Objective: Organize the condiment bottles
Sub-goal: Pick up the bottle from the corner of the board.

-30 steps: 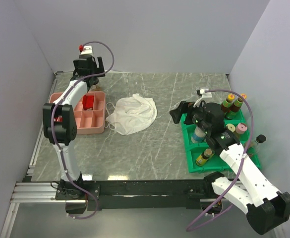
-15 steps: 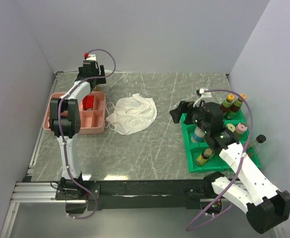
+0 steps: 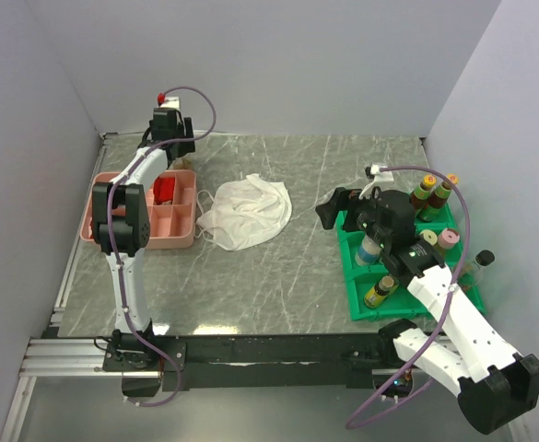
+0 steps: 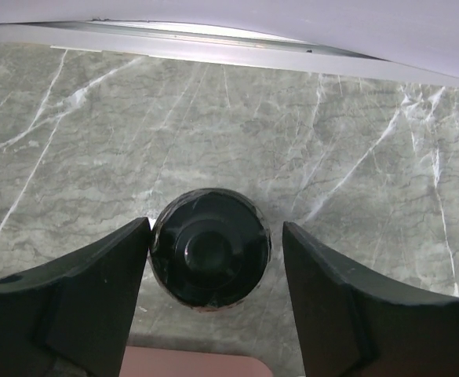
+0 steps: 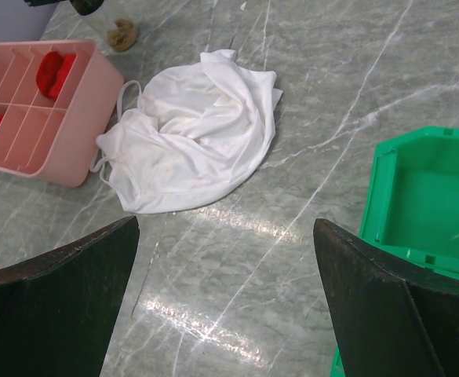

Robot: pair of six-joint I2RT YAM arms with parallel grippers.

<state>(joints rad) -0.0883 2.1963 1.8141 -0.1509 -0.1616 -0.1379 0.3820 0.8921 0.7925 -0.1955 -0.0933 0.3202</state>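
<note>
Grey veined stone tabletop (image 3: 297,267), boxed by pale walls (image 3: 297,64) at back and both sides.

Far left corner: left gripper (image 4: 216,226) steeply tilted over a black-capped bottle (image 4: 210,250). Bottle upright on bare stone, just beyond the far rim of the pink tray (image 3: 149,241), outside any compartment. Jaws part-way open and straddling the cap: 1 finger touching its edge, the other just off it, a sliver of stone showing between. Not clamped, not lifted.

Red items (image 3: 164,190) in the pink tray, too small to name. White cloth (image 3: 246,212) crumpled mid-table, just beside that tray.

Right side: green tray (image 3: 357,295) with other bottles (image 3: 376,293) standing in it, at least 5, caps yellow, pink and dark. Right gripper (image 5: 226,228) spread wide and empty, hovering at the tray's far-left corner, well apart from the cloth.

Step in hand, by judgement: picking up the stray black-capped bottle to bring it into a tray.

Next move calls for pinching shut squarely across the cap or just below it, centred so the bottle does not tip. Then lifting straight up, high enough to clear the pink wall, and setting down upright in a free compartment. Which tray is meant for it: cannot tell.
</note>
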